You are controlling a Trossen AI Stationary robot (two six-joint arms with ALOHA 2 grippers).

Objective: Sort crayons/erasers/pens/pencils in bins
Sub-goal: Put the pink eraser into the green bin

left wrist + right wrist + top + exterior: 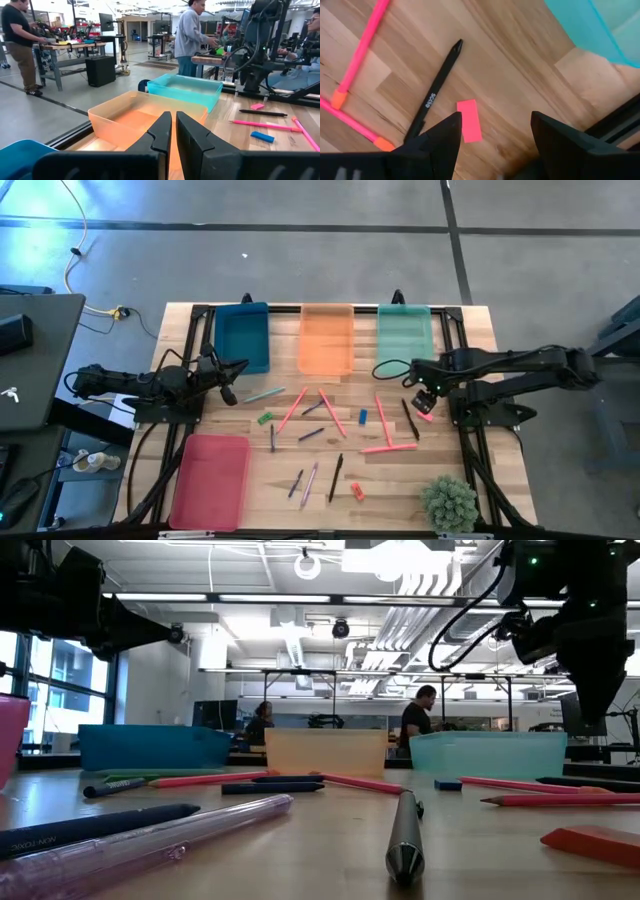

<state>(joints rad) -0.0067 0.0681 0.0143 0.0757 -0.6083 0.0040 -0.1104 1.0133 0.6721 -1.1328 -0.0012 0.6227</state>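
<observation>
The orange bin (326, 338) sits in the middle of the far row, with the teal bin (242, 336) on one side of it and the mint bin (404, 336) on the other; the pink bin (210, 478) lies apart from it at the near left corner of the table (480, 330). The right gripper (424, 397) hangs just in front of the mint bin's near edge, on the far side of that bin from the orange one, its fingers spread wide and holding nothing. Directly under it lies a pink eraser (469, 127), flat on the wood, between the two fingers in the wrist view and not touched by either. Just beside the eraser is a black pen (434, 97) with white lettering along its barrel; the print looks like "SCAB" but I cannot read it with confidence. Two pink pencils (362, 47) with orange tips lie past the pen. The left gripper (228, 385) hovers near the front corner of the teal bin, to the left of the orange bin, its fingers pressed almost together and empty. In front of the orange bin the loose pens, pencils and erasers are scattered, among them a blue eraser (363, 417), a green eraser (264, 419) and an orange-red eraser (356, 492).
</observation>
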